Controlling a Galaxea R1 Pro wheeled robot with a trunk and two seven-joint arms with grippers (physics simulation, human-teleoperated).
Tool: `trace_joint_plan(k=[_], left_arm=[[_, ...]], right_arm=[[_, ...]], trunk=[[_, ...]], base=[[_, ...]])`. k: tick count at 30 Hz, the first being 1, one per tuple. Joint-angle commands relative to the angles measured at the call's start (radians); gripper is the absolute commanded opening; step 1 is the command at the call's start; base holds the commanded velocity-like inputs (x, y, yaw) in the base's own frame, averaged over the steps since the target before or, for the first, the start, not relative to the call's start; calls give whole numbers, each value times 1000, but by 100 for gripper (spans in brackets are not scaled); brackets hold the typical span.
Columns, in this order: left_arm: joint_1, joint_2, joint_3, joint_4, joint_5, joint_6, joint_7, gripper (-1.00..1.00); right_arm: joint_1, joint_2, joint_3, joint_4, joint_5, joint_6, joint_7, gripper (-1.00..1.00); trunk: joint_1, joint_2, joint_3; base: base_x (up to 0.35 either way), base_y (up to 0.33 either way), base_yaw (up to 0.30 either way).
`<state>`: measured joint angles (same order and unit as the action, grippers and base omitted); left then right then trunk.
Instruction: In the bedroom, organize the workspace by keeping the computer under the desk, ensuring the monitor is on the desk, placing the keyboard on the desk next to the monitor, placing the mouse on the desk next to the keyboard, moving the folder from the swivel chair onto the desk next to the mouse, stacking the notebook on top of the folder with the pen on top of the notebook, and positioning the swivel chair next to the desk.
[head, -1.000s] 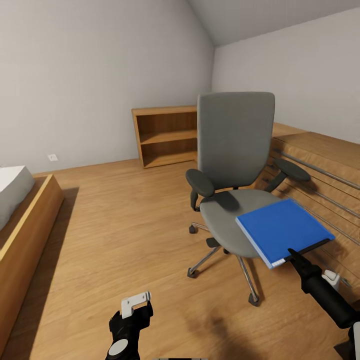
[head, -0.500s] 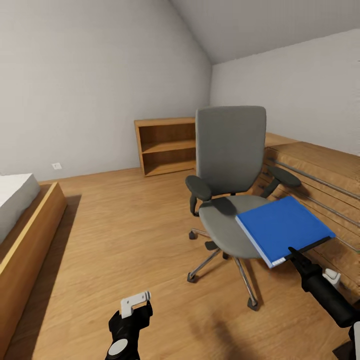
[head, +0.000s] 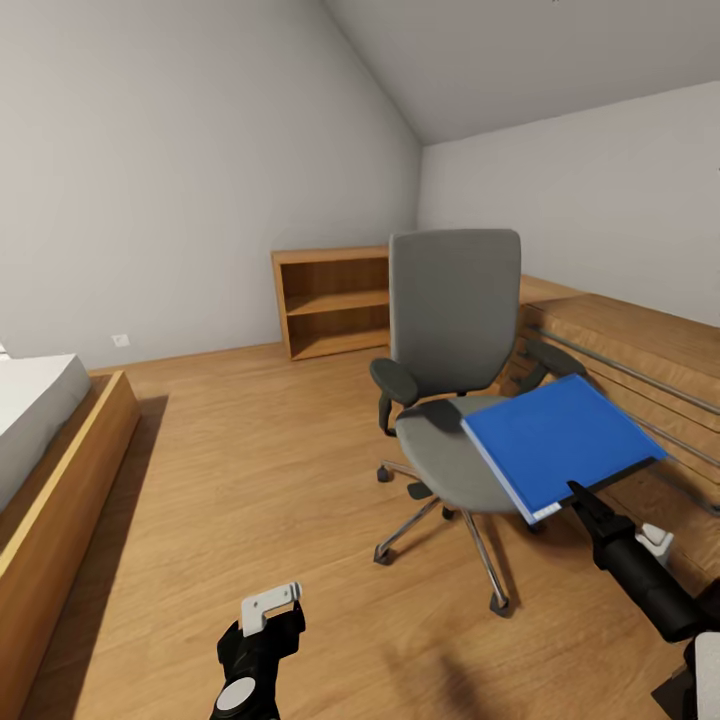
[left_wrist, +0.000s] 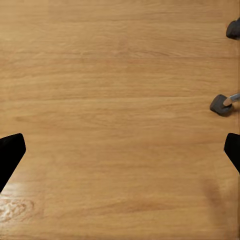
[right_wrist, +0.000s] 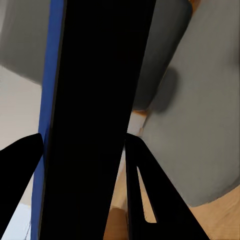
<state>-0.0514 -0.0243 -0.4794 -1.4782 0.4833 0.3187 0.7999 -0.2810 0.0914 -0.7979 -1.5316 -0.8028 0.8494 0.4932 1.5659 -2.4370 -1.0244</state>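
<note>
Head view showed the floor (head: 250, 450), then the chair (head: 455, 400) just beyond the right gripper (head: 578, 497). That gripper was clamped on the near edge of the blue folder (head: 555, 435), held tilted above the chair's seat. The left gripper (left_wrist: 120, 155) hung low over bare floor, jaws wide apart, holding nothing.

Legible text, labels, brands, numbers, signs: none. Folder (head: 560, 440) cover: plain blue, unmarked. Chair (head: 455, 330) back: plain grey, no tag. Shelf (head: 330, 300): bare wood, no lettering. Wall outlet (head: 120, 340): too small to show any marking.
</note>
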Motion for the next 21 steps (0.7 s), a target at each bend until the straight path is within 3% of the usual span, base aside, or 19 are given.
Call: trace_joint_plan(k=[1,7,10,16,21], left_arm=[[-1,0,-1,-1,4,4,7,100],[-1,0,-3,-1,4,4,8,100],[-1,0,-3,-1,4,5,8,100],[-1,0,-4,-1,4,5,8,100],[-1,0,-5,1,4,5,8,100]], right_arm=[[-1,4,1,-1,3,6,2,-100],[-1,19,52,-4,4,8,-20,-100],[-1,22,68,-22,5,13,-71,-100],[-1,28,83,-40,1,23,-260,-100],[-1,29,85,-42,-2,25,-309,-100]], trunk=[[-4,7,2],[-27,49,21],[-39,70,31],[-62,112,49],[-81,147,65]], base=[[-6,0,0],[-2,0,0],[0,0,0],[0,0,0],[0,0,0]])
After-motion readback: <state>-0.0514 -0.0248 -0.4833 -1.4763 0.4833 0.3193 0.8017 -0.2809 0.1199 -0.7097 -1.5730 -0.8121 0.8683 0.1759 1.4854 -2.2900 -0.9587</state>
